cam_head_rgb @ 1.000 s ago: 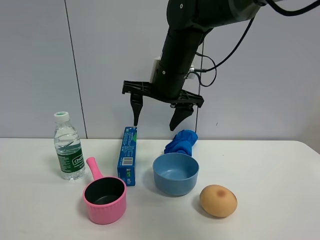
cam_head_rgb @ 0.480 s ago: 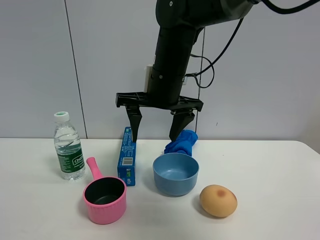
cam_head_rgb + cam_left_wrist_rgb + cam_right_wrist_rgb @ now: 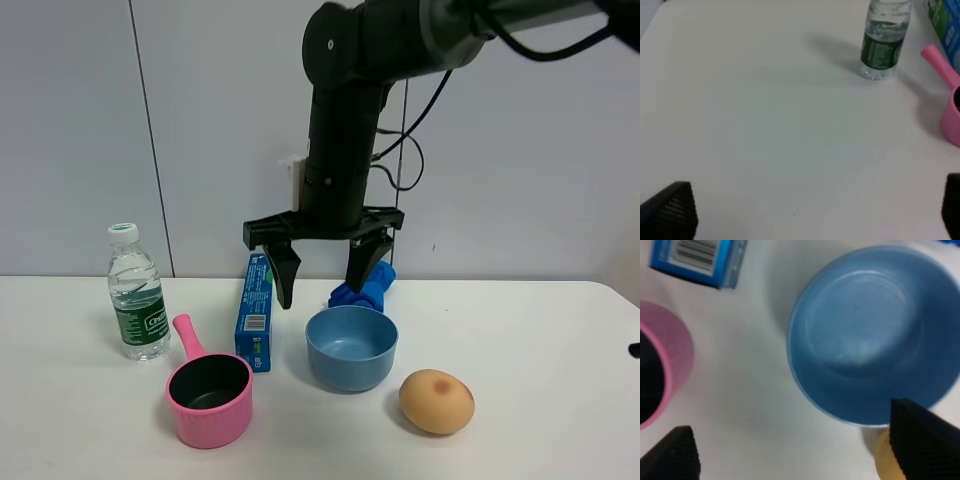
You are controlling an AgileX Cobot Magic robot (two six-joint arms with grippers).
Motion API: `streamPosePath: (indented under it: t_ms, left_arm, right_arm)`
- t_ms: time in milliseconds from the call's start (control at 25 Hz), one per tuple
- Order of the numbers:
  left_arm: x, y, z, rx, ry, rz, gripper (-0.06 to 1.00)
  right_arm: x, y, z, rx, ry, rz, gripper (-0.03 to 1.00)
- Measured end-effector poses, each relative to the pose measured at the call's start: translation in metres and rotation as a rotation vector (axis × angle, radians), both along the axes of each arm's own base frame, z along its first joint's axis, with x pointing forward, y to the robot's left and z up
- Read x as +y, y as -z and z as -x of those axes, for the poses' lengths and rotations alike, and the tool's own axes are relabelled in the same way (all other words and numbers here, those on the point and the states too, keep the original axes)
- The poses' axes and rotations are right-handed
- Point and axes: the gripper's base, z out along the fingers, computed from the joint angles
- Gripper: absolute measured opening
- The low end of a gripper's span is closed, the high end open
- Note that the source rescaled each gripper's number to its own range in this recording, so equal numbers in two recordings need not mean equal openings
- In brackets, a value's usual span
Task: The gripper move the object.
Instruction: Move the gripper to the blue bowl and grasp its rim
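Above the blue bowl [image 3: 351,372] the right gripper [image 3: 322,272] hangs, jaws spread wide; the bowl sits on the table [image 3: 540,330], box [image 3: 254,312] at its nine o'clock, egg [image 3: 436,401] at four, pink pot [image 3: 209,400] at eight; the left gripper [image 3: 810,215] is wide too.

Of my left hand [image 3: 810,215] only two dark corners show at the frame's edge. That edge also cuts off the bottle's [image 3: 885,42] cap and most of the pink pot [image 3: 951,107]. My right hand [image 3: 322,288] partly covers the blue cloth [image 3: 340,297], and one fingertip [image 3: 920,432] hides most of the tan egg-shaped thing [image 3: 882,465].
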Motion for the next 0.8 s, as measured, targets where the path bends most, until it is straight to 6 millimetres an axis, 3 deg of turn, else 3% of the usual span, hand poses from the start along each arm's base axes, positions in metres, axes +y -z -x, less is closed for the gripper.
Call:
streamPosePath:
  t_ms: [360,800]
  left_arm:
    - [0.0,0.0,0.0,0.0,0.0,0.0,1.0]
    - [0.0,0.0,0.0,0.0,0.0,0.0,1.0]
  right_arm:
    - [0.004,0.04,-0.006,0.061,-0.008,0.056,0.76]
    - [0.007,0.074,-0.011,0.084,-0.025,0.085,0.76]
